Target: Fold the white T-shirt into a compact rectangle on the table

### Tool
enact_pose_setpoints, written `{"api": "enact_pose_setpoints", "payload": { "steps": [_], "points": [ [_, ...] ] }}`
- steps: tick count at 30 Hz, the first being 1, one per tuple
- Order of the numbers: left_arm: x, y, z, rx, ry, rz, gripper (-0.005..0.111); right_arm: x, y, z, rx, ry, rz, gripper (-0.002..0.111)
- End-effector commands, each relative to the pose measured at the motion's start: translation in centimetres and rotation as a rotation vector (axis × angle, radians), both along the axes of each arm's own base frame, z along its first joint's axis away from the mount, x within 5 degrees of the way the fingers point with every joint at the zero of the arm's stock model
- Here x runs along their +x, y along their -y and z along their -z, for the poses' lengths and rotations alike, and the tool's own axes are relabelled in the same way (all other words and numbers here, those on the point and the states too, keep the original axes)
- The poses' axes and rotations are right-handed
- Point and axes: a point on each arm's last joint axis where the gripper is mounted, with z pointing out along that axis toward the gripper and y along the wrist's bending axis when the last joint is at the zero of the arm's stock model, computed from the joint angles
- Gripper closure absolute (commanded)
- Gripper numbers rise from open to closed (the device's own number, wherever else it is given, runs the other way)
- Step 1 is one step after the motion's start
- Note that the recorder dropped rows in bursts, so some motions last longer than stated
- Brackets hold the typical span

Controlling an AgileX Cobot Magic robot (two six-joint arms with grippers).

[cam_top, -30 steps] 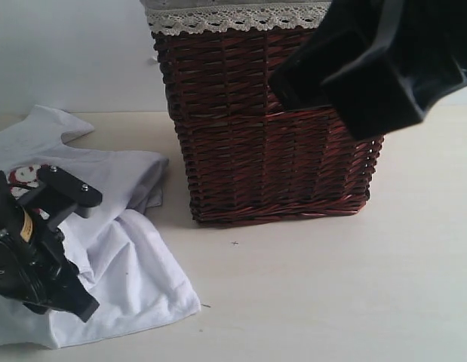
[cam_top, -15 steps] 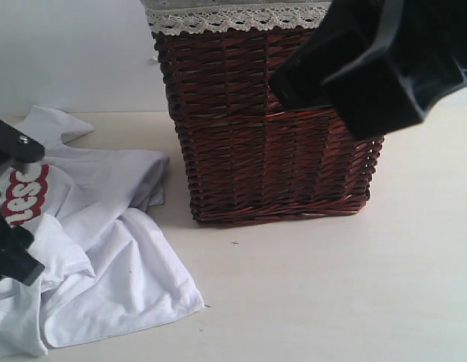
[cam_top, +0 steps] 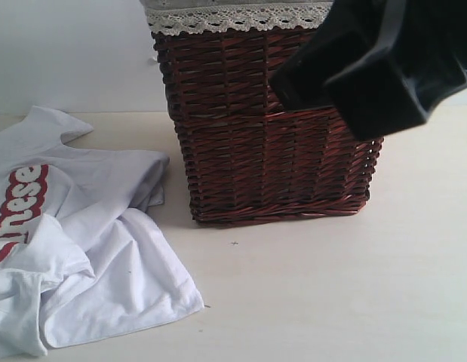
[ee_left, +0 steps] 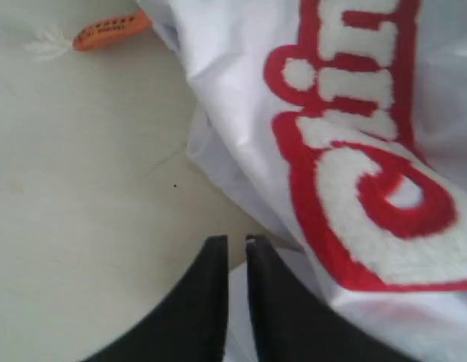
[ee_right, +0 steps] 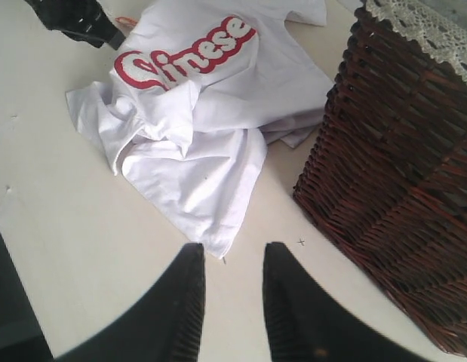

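The white T-shirt (cam_top: 82, 249) lies crumpled on the table (cam_top: 331, 286) at the left, its red-outlined letters (cam_top: 22, 200) facing up. In the left wrist view my left gripper (ee_left: 236, 240) stands at the shirt's edge (ee_left: 218, 162). Its fingers are almost together, with nothing in the narrow gap. The orange neck tag (ee_left: 109, 30) rests on the table beyond. The right wrist view shows that gripper (ee_right: 75, 19) at the shirt's far end (ee_right: 195, 113). My right gripper (ee_right: 235, 253) hangs open and empty above the table, near the shirt's hem corner (ee_right: 218, 245).
A tall brown wicker basket (cam_top: 271, 128) with a lace-trimmed lining (cam_top: 241, 16) stands on the table right of the shirt. My right arm (cam_top: 376, 60) hangs high in front of its upper right corner. Bare table spreads in front of the basket.
My left gripper has moved off the left edge of the exterior view, uncovering the red letters. The shirt's left part has shifted a little. The right arm has not moved.
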Motion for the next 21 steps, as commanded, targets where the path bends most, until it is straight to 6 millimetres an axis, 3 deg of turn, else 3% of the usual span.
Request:
{"api": "enact_pose_setpoints", "payload": {
  "steps": [1,3,6,9,15,21],
  "points": [
    [1.1,-3.3,2.3,-0.107,-0.042,-0.181,0.06,0.0,0.1,0.0,0.002,0.003,0.001,0.08],
    [1.5,-4.6,3.2,-0.137,-0.066,-0.246,0.056,0.0,0.1,0.0,0.0,0.0,0.001,0.08],
    [2.4,-5.4,4.2,-0.194,-0.035,-0.291,0.063,-0.1,0.2,0.1,-0.006,-0.006,0.001,0.08],
    [3.2,-5.3,5.5,-0.271,-0.008,-0.261,0.071,-0.1,0.2,0.1,-0.008,-0.008,0.001,0.08],
    [4.4,-4.8,8.4,-0.353,0.01,-0.185,0.071,-0.2,0.1,0.1,0.001,-0.022,-0.003,0.08],
    [4.8,-5.1,8.4,-0.308,0.054,-0.152,0.071,-0.2,0.1,0.1,0.0,-0.021,-0.005,0.08]
  ]
}}
